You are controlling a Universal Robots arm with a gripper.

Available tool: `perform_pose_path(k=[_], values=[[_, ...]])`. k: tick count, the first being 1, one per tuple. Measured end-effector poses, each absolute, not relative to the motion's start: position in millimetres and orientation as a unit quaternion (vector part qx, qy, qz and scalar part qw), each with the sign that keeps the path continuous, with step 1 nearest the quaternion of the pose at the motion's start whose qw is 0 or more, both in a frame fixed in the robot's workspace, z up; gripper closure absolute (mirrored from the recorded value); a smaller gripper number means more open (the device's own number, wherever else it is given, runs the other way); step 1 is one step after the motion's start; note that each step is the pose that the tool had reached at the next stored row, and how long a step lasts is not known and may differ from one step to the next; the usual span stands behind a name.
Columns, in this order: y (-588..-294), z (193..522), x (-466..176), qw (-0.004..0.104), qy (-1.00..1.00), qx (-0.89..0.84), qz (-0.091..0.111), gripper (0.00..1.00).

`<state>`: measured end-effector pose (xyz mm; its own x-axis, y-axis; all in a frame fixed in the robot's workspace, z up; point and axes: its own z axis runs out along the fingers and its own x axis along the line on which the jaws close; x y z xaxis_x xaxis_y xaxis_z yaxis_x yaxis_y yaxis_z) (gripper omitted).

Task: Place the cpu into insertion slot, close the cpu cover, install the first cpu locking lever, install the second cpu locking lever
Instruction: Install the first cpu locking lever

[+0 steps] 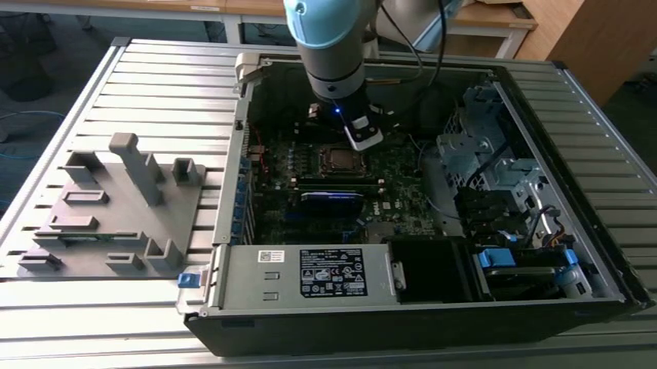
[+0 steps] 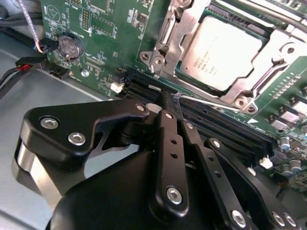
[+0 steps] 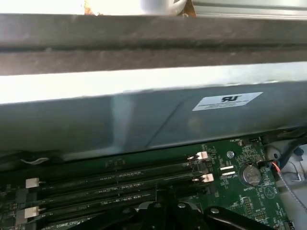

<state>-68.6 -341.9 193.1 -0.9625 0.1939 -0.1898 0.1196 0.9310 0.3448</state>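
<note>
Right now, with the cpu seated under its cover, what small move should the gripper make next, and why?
Probably press the locking lever down toward the board: the cpu lies under the closed cpu cover, and the shut gripper tip sits at that thin silver lever's end.

A slatted metal table [image 1: 165, 84] carries an open computer case [image 1: 411, 334], with a grey fixture [image 1: 103, 223] at its nine o'clock.

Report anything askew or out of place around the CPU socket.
The cpu sits square under the closed cpu cover. One thin locking lever lies off the cover's edge, beside the memory strips, apparently not hooked down, its end by the gripper.
</note>
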Motion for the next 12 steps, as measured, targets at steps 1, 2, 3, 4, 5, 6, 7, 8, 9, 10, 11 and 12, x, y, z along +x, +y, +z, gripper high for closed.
perform_pose_path(k=[1, 2, 3, 4, 5, 6, 7, 8, 9, 10, 11, 12], values=[[-341.9, 192.8, -70.3, 0.112, 0.976, 0.080, 0.168, 0.90], [-342.0, 192.5, -71.9, 0.114, 0.976, 0.080, 0.168, 0.90], [-341.9, 192.2, -73.1, 0.115, 0.976, 0.080, 0.168, 0.90], [-341.9, 191.9, -74.1, 0.116, 0.976, 0.079, 0.168, 0.90], [-341.9, 191.6, -74.7, 0.117, 0.976, 0.079, 0.167, 0.90], [-341.9, 191.2, -75.0, 0.120, 0.976, 0.079, 0.166, 0.90], [-341.9, 191.0, -75.3, 0.123, 0.976, 0.078, 0.165, 0.90], [-341.9, 190.7, -75.5, 0.125, 0.976, 0.077, 0.163, 0.90], [-341.9, 190.4, -75.6, 0.128, 0.975, 0.077, 0.162, 0.90], [-341.9, 190.0, -75.8, 0.131, 0.975, 0.076, 0.161, 0.90], [-341.9, 189.6, -76.2, 0.133, 0.975, 0.075, 0.159, 0.90], [-342.0, 189.3, -76.8, 0.135, 0.975, 0.075, 0.159, 0.90]])
